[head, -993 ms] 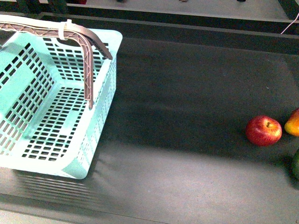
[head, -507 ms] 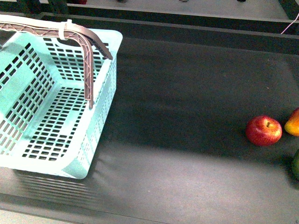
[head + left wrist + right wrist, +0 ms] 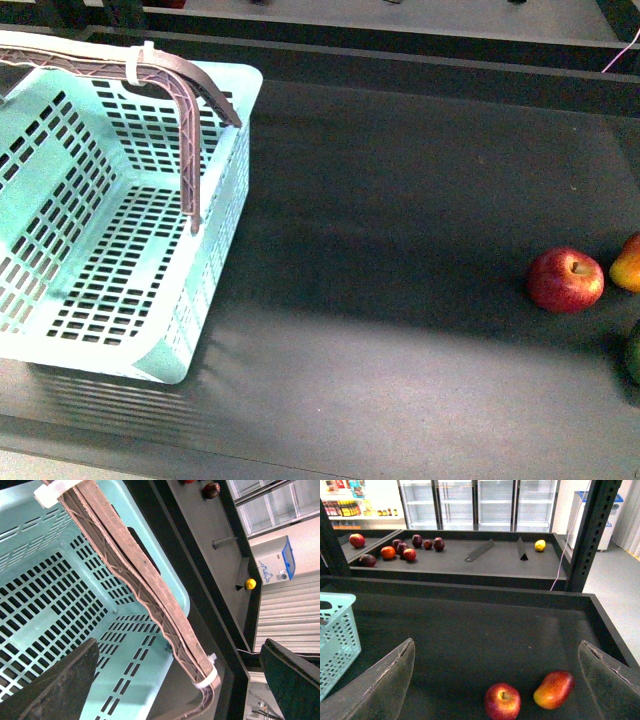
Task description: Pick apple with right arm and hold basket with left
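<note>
The apple (image 3: 565,281) sits at the lower right of the front view, just beside an orange-yellow fruit (image 3: 628,263) at the frame edge. The basket (image 3: 170,365) fills the left, well apart. Neither arm shows there. The right gripper (image 3: 496,647) gapes wide and empty, with the apple low and central in its view. It should centre on the apple and clear the neighbouring fruit. The left gripper (image 3: 180,647) is likewise spread and empty, the brown handles (image 3: 145,580) framed between its fingers.

My right gripper (image 3: 496,645), jaws spread, frames the apple (image 3: 502,701) just beside an orange-red fruit (image 3: 554,689) (basket (image 3: 337,635) well apart).
</note>
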You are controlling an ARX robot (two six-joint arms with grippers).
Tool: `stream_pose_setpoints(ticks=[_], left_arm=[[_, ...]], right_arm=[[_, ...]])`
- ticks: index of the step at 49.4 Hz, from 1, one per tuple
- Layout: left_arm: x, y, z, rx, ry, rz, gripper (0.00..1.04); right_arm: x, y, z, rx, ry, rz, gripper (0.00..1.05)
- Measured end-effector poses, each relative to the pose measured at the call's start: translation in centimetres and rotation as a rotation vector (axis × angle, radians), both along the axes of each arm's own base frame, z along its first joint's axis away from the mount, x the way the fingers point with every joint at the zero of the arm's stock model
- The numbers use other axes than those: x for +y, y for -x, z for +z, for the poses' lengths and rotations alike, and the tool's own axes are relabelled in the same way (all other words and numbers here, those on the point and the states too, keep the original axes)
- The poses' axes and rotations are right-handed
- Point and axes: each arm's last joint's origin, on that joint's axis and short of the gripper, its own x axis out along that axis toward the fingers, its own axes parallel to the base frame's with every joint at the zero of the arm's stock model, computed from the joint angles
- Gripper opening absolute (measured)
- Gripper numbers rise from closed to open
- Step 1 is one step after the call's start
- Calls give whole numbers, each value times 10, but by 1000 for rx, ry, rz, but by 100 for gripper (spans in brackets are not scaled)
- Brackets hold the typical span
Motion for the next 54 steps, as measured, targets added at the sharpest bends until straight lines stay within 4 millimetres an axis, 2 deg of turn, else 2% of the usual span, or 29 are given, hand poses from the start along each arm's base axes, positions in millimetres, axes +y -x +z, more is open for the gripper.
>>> stream_pose_setpoints(ticks=[7, 11, 17, 32, 54], left_arm=[[-1, -45, -16, 70, 70, -2, 98], [-4, -62, -15, 68, 102, 1, 98], [-13, -76, -16, 63, 140, -1, 98], [-21, -89, -31, 108, 167, 27, 98], [-24, -102, -40, 170, 158, 59, 98]], right_arm=[[0, 0, 0, 0, 0, 0, 96], [0, 0, 0, 0, 0, 0, 96], [0, 0, 0, 0, 0, 0, 96], [0, 0, 0, 0, 0, 0, 96], [0, 0, 0, 0, 0, 0, 96]])
